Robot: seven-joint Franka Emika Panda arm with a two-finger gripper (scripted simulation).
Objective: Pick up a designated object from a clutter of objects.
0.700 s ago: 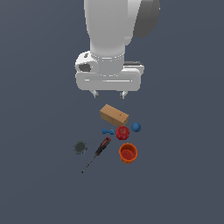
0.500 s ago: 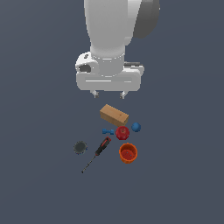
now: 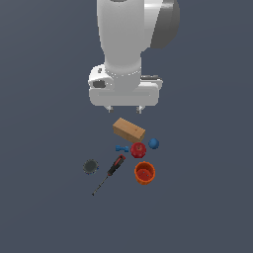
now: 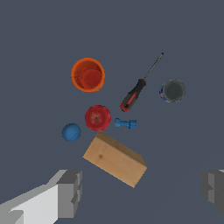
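Wrist view: pincer (image 4: pixel 141 189) spread wide and empty, above the tan wooden block (image 4: pixel 114 159); slim red-and-black-handled screwdriver (image 4: pixel 137 91) lies farther off, beyond the small blue dumbbell-shaped piece (image 4: pixel 126 124)

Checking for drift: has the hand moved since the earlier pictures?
Yes. The hand hangs just above the wooden block, slightly lower than before.

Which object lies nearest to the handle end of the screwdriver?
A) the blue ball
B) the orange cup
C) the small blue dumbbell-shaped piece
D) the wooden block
C: in the wrist view the small blue dumbbell-shaped piece sits just beside the handle end of the screwdriver; the others lie farther off.
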